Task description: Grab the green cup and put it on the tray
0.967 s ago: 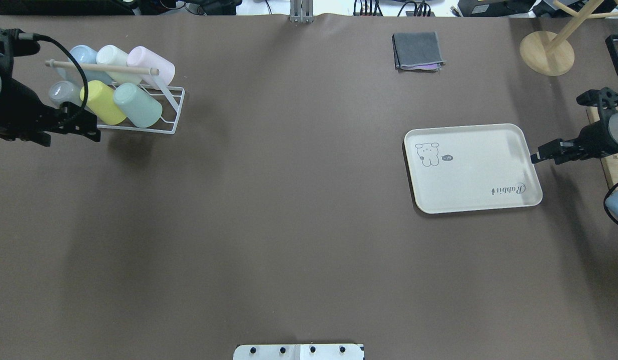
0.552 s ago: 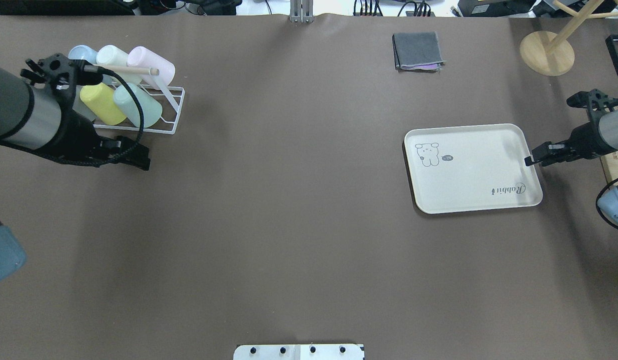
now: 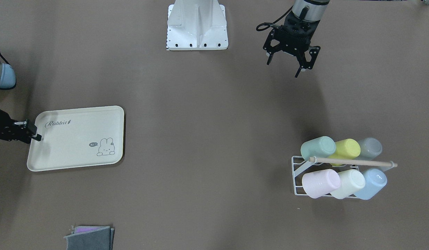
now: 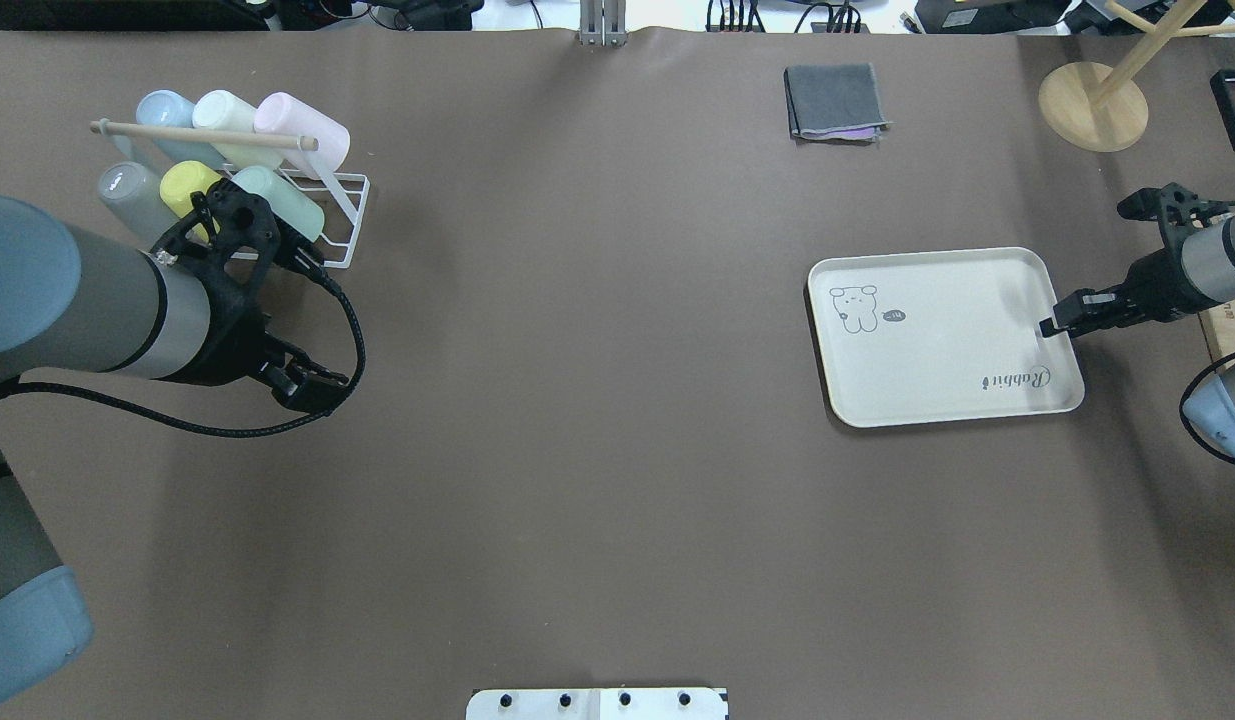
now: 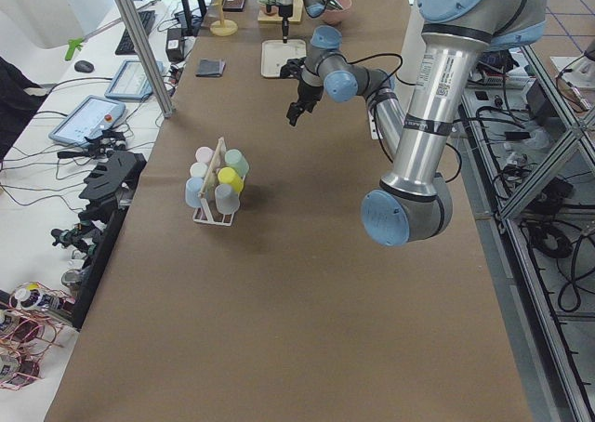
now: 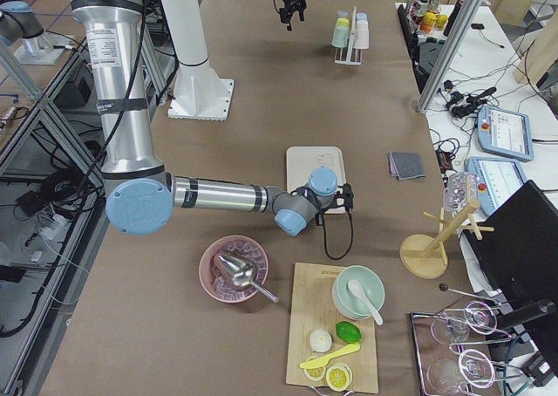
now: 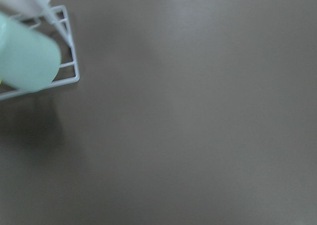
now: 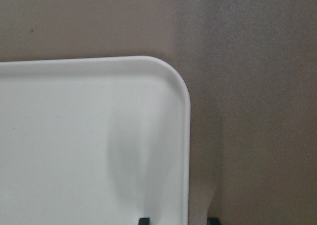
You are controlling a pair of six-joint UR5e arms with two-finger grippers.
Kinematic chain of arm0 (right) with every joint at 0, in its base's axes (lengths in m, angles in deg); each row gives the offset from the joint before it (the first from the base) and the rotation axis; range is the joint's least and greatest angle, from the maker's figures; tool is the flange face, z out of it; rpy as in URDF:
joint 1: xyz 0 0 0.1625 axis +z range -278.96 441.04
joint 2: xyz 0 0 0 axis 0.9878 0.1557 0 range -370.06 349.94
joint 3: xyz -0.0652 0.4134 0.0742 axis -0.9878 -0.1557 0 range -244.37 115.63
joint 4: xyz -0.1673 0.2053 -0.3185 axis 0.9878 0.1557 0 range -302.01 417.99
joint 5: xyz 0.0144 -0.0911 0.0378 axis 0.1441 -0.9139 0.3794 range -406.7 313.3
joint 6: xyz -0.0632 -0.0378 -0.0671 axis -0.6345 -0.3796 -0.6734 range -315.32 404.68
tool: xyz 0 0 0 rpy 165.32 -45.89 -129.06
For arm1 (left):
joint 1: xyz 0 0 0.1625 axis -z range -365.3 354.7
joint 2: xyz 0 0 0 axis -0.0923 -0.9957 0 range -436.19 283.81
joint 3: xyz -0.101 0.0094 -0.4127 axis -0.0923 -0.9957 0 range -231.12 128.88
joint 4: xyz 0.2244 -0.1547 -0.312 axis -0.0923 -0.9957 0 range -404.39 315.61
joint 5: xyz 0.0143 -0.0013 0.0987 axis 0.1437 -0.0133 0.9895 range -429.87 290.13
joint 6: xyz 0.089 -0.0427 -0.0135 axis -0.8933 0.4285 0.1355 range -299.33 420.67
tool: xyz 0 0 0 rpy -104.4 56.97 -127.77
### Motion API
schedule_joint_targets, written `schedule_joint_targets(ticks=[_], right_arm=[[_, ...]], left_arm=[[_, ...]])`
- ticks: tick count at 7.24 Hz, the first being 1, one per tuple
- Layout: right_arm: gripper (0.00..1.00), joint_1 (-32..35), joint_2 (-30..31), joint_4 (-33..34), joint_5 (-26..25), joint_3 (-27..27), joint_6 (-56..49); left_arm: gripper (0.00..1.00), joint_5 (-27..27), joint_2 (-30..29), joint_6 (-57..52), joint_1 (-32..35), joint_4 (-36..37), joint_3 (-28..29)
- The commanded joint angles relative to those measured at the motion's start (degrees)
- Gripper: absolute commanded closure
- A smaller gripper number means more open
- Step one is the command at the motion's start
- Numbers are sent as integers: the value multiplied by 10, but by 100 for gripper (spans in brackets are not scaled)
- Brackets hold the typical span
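The green cup (image 4: pixel 289 206) lies tilted in a white wire rack (image 4: pixel 349 216), at its near right; it also shows in the front view (image 3: pixel 318 146) and the left wrist view (image 7: pixel 27 54). My left gripper (image 3: pixel 284 66) is open and empty, hovering over bare table on the robot's side of the rack, apart from the cup; in the overhead view (image 4: pixel 309 385) its wrist hides part of the cup. The cream tray (image 4: pixel 942 380) lies at the right. My right gripper (image 4: pixel 1049 326) is closing, its fingertips (image 8: pixel 143 220) straddling the tray's right rim (image 8: pixel 187 136).
The rack also holds a yellow-green cup (image 3: pixel 347 148), a grey cup (image 3: pixel 370 147), and pink (image 3: pixel 320 183), cream (image 3: pixel 352 182) and blue (image 3: pixel 374 180) cups under a wooden dowel (image 3: pixel 353 161). A folded grey cloth (image 4: pixel 835 100) and a wooden stand (image 4: pixel 1092 105) are at the far edge.
My left arm has swung from the rack's left side to its near right, over bare table. My right gripper has crept left onto the tray's right rim. No cup has moved.
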Motion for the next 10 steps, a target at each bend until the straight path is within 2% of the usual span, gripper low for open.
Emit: schedule_joint_targets(ticks=[1,2,3,4,6,7,8,9,10], right_arm=[[65,0,-1,1,1,-3,-1],[74,0,-1,3,2,-2,0],[81,0,-4,4,14,-2,4],[82,0,-5,4,16,-2,4],[97,0,-5,4,17,-2,5],[100,0,-4,4,18,-1,5],[100,0,-5,4,18,-1,4],[100,-1,-5,4,17,0,4],[100,-1,-10,4,19,0,4]], left_arm=[[1,121,20,-275,-11,0,-1],[1,165,20,-376,-24,2,4],[1,234,23,-388,-54,5,5],[1,332,42,-392,-108,6,7],[1,471,69,-514,-150,5,35],[1,550,92,-554,-186,4,48],[1,578,92,-594,-191,4,67],[1,638,92,-668,-194,2,84],[1,664,91,-720,-195,-1,106]])
